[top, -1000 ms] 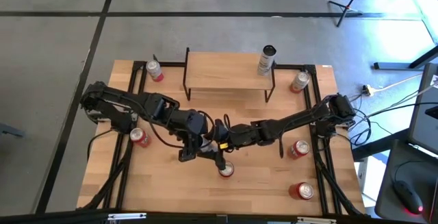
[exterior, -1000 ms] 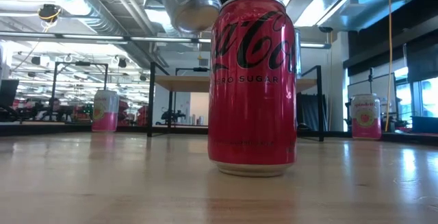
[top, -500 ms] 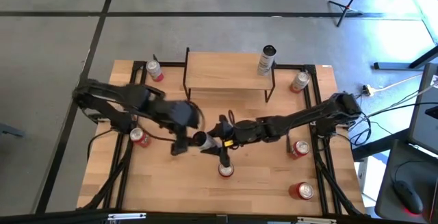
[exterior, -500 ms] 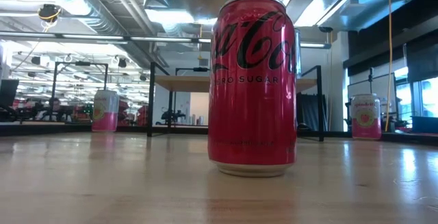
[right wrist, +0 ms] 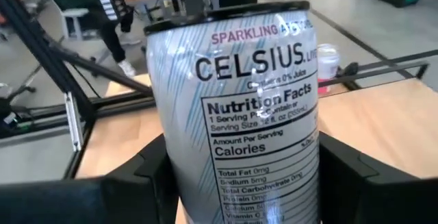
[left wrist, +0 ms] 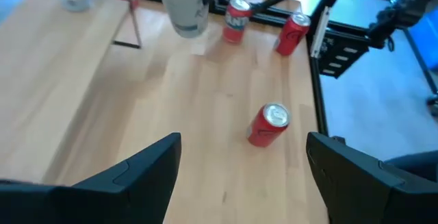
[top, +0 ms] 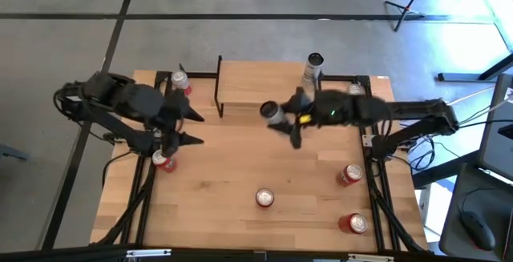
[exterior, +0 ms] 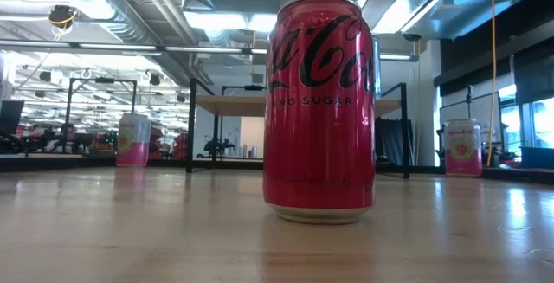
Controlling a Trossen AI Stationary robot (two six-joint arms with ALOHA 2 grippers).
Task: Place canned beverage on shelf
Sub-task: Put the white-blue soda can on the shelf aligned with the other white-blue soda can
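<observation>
High view: right gripper [top: 282, 120] clamped on white Celsius can [top: 273, 114], raised just at the shelf [top: 248, 86] front edge; another can [top: 312, 70] already standing there. Left gripper [top: 186, 127] spread, empty, parked left. Right wrist view: Celsius can pinched between the fingers [right wrist: 147, 176]. Remaining: carry over, lower, release.

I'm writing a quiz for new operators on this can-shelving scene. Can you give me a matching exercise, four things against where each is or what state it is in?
Things:
1. Silver Celsius can
2. Tall can
3. Left gripper
4. Red Coca-Cola can

Places or states:
A. Open and empty, at the table's left side
B. Standing on the shelf, at its right end
C. Held in the right gripper, above the table by the shelf
D. Upright on the tabletop, near its front edge

Pairs: 1-C, 2-B, 3-A, 4-D
</observation>
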